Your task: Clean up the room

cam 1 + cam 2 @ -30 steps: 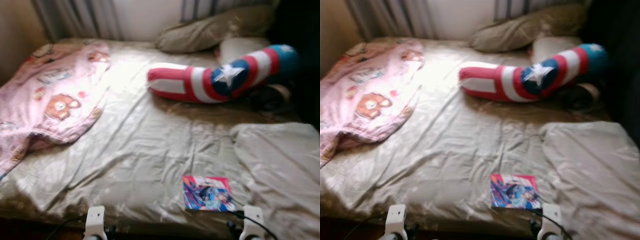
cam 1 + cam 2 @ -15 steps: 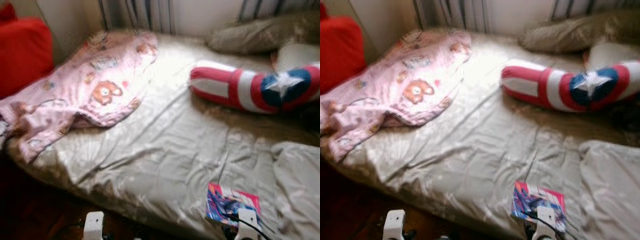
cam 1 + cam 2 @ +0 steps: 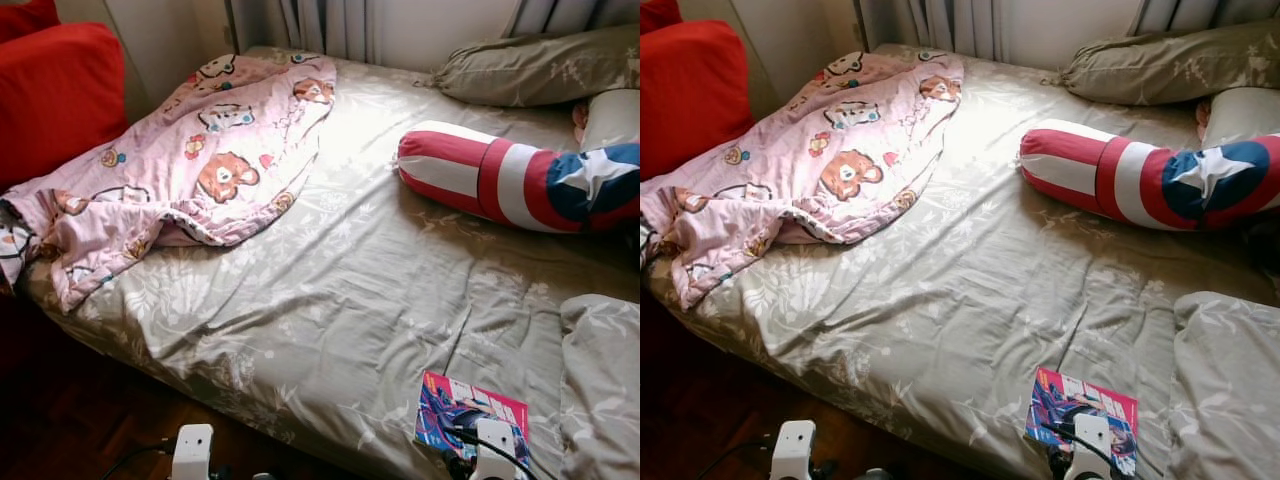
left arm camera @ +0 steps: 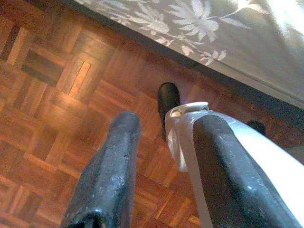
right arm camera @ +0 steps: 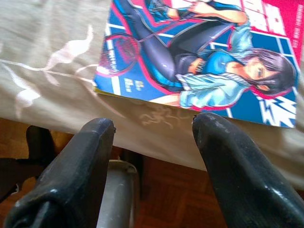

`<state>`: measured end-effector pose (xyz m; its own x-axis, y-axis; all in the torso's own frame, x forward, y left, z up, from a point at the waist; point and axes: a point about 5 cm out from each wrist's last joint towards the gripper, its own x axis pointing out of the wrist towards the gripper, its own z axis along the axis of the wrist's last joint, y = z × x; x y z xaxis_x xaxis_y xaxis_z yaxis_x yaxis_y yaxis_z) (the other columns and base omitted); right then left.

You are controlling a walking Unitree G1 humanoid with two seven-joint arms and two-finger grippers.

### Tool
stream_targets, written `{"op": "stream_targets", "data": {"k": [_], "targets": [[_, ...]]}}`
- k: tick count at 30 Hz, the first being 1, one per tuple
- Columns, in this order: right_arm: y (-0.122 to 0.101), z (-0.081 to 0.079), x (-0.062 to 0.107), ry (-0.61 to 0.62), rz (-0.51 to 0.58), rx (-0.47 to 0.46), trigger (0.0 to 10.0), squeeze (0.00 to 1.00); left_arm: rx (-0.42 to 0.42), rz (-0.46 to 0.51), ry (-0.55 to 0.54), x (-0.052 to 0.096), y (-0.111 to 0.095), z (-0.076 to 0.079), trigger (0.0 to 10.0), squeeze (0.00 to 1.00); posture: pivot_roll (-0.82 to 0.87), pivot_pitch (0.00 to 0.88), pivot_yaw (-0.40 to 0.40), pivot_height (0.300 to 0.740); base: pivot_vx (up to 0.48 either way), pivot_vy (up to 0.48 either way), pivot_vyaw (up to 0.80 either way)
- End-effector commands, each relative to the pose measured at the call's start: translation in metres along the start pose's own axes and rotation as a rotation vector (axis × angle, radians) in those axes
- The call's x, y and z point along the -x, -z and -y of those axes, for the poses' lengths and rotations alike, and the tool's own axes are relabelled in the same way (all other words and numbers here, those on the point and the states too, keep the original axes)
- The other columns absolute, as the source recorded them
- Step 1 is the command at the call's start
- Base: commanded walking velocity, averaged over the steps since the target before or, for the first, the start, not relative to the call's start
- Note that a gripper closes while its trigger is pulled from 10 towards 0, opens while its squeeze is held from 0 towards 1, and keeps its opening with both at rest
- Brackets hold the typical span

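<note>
Comic book (image 3: pixel 470 418) lies at bed (image 3: pixel 350 290) edge beside open right tool (image 5: pixel 152 142).

Both arms low at the near edge, left gripper (image 4: pixel 161 161) pointing down, fingers (image 4: pixel 107 175) spread apart, right gripper (image 5: pixel 152 156) likewise parted, holding nothing.

- The left pincer (image 4: pixel 161 166) has two long black fingers (image 4: pixel 107 175), matte, scuffed and rounded at the tips.
- A glossy white curved shell stands below one of its fingers.
- The right pincer (image 5: pixel 152 156) has the same thick black fingers (image 5: pixel 237 175).
- White wrist housings (image 3: pixel 192 452) carry thin black cables (image 3: pixel 500 448).
</note>
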<state>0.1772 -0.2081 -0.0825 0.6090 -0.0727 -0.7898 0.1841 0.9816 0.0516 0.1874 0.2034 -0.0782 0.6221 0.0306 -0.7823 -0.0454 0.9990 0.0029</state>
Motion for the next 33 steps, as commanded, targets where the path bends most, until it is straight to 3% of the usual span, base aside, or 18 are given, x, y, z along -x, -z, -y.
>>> {"op": "stream_targets", "data": {"k": [1,9,33], "targets": [[0.0066,-0.0023,0.001,-0.005,-0.018,-0.015,10.0,0.0,0.002,-0.031,-0.004,0.0019,0.0087,-0.0025,10.0,0.0,0.01,0.181,0.02,0.74,0.0,0.244,0.0],[0.0091,-0.0037,0.0014,-0.019,-0.028,0.004,10.0,0.0,0.001,-0.029,-0.003,0.0018,0.0077,-0.0028,10.0,0.0,0.01,0.195,0.025,0.74,0.0,0.251,0.0],[0.0093,-0.0071,0.0011,-0.045,-0.031,0.011,10.0,0.0,0.0,-0.028,-0.003,0.0017,0.007,-0.003,10.0,0.0,0.02,0.203,0.03,0.74,0.0,0.47,0.0]]}}
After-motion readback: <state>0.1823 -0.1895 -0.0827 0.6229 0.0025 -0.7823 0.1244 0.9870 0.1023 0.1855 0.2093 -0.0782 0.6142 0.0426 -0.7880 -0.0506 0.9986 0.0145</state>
